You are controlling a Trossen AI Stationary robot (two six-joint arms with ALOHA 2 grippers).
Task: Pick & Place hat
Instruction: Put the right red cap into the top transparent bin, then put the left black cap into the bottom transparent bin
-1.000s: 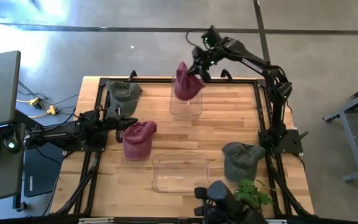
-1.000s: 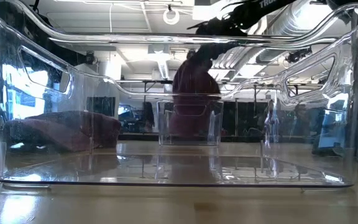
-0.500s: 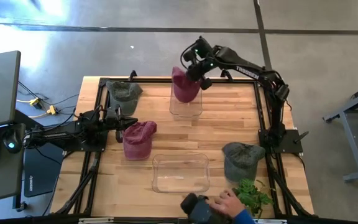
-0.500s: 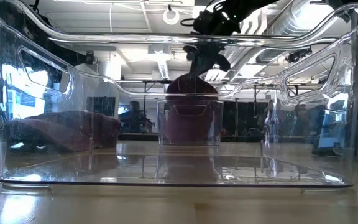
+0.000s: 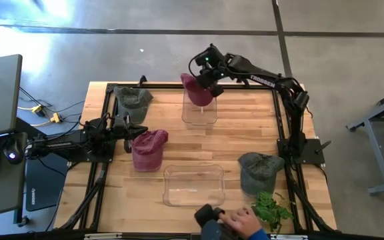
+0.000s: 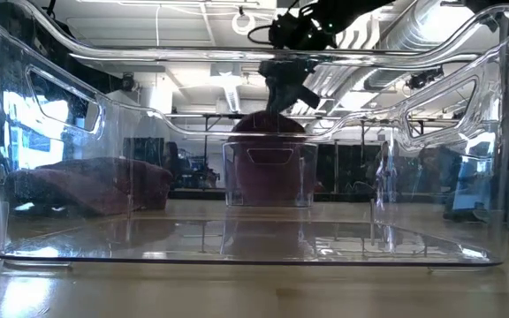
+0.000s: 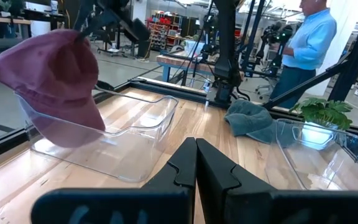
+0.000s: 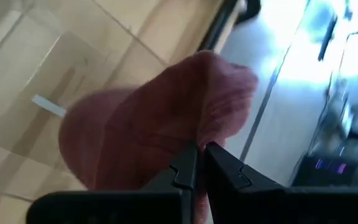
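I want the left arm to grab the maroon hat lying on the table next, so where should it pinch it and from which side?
Take the maroon hat at its crown, the rounded end nearest the left gripper, coming down from above. It lies flat and limp on the table, so the sides give no firm edge.

far bin (image 5: 199, 113): filled by the maroon hat (image 5: 197, 90), no way in from above
near bin (image 5: 193, 185): open on top
counter (image 5: 245, 130) middle: bare strip between both bins
5 o'clock: grey hat (image 5: 259, 169), plant (image 5: 271, 207), a person's hand (image 5: 242, 219)
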